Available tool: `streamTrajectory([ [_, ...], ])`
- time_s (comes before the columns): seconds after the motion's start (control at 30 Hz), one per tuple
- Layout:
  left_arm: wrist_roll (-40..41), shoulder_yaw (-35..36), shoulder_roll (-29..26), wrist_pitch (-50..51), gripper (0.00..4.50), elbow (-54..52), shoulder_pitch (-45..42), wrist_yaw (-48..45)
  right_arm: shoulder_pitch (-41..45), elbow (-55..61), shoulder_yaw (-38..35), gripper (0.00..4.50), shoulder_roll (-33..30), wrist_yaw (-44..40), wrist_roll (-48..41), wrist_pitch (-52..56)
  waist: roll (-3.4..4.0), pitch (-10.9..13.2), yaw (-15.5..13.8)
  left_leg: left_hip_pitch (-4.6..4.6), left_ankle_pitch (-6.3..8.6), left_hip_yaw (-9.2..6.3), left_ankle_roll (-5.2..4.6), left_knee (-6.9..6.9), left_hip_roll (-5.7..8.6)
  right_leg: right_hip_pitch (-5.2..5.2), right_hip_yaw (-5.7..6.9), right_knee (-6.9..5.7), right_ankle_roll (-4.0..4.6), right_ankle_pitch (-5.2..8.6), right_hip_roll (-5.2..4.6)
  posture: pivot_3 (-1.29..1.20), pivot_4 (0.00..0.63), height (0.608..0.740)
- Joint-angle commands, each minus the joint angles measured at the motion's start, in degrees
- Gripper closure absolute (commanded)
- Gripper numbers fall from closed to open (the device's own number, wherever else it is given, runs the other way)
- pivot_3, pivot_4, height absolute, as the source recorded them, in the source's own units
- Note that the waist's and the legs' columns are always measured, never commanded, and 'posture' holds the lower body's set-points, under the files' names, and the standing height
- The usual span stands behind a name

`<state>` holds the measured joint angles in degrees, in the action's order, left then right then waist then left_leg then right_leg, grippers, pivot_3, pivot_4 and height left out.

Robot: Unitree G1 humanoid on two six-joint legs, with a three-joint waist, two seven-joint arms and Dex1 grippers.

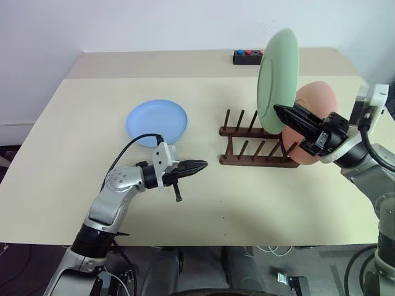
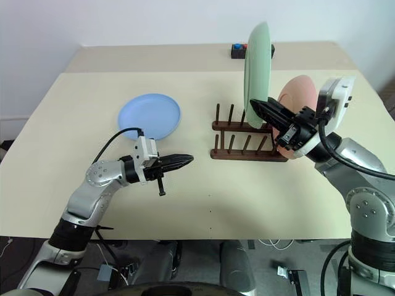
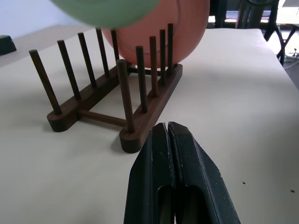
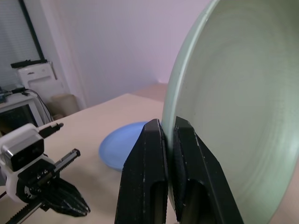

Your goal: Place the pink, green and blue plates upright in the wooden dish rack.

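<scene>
We count three plates. Our right gripper [image 1: 285, 114] pinches the green plate [image 1: 278, 79] by its lower rim, holding it on edge, long axis upright, above the wooden dish rack [image 1: 256, 148]. The pink plate [image 1: 316, 105] stands upright in the rack's far-right slots. The blue plate [image 1: 157, 122] lies flat on the table [image 1: 74, 123]. Our left gripper [image 1: 199, 166], fingers pressed together and empty, points level toward the one rack.

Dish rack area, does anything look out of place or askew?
Nothing odd. The pink plate stands in the rack, the green plate is upright in the right gripper, the blue plate lies flat.
</scene>
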<state>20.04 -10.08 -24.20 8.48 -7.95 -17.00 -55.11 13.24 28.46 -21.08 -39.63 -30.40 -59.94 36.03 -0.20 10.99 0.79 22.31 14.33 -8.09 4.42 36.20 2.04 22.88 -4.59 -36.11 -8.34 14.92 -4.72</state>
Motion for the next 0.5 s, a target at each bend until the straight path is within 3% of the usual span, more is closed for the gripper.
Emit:
streamTrajectory([
  [0.03, 1.4, 0.8, 0.2, -0.2, 4.50, -2.2, -0.7, -0.5, -0.2, 0.6, -1.7, 4.46, 0.5, 0.4, -0.8, -0.8, 0.00, 0.0, 0.0, 0.00, 0.00, 0.00, 0.00, 0.00, 0.00, 0.00, 0.00, 0.00, 0.00, 0.00, 0.00, 0.00, 0.150, 0.740],
  [0.5, 0.8, 0.1, 0.1, -0.2, 4.50, -2.4, -0.4, -0.2, -2.1, -0.7, -2.7, 4.46, 0.4, 0.7, -3.0, 0.9, 0.00, 0.0, 0.0, 0.00, 0.00, 0.00, 0.00, -0.01, 0.00, 0.00, 0.00, 0.01, 0.00, 0.00, 0.00, 0.00, 0.150, 0.740],
])
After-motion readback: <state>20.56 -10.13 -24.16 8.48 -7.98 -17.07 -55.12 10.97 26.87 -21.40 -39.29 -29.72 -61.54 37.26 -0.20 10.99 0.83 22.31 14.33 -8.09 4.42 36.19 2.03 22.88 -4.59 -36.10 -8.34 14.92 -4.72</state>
